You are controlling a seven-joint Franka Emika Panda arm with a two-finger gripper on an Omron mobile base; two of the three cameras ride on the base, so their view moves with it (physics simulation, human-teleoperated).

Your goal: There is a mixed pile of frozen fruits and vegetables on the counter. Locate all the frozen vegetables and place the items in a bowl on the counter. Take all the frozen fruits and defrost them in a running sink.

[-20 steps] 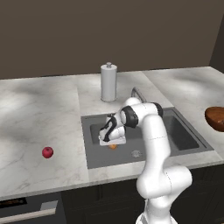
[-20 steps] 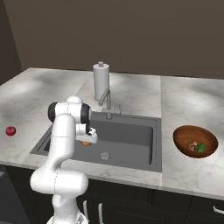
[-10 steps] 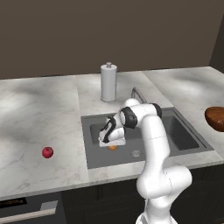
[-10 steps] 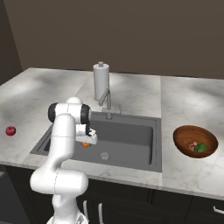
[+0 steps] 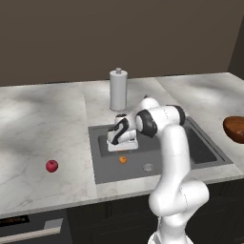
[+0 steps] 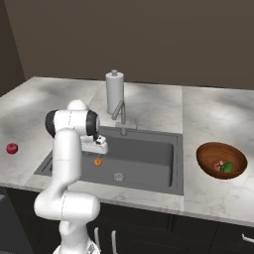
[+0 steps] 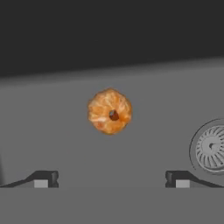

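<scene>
The orange lies loose on the dark floor of the sink, and is also seen as a small ball. My gripper hangs just above it, open, with one fingertip on each side and nothing between them. From the base views the gripper sits low inside the basin. The red apple rests on the counter left of the sink. The bowl at the right holds the mushroom and the green piece.
A tall paper-towel cylinder stands behind the sink, beside the angled silver faucet. The round silver drain lies right of the orange. The bowl's edge shows at the far right of the left base view.
The gripper's fingers have spread wide, letting go of the orange, which stays at the same spot on the sink floor. The arm has lifted the gripper up from the orange.
</scene>
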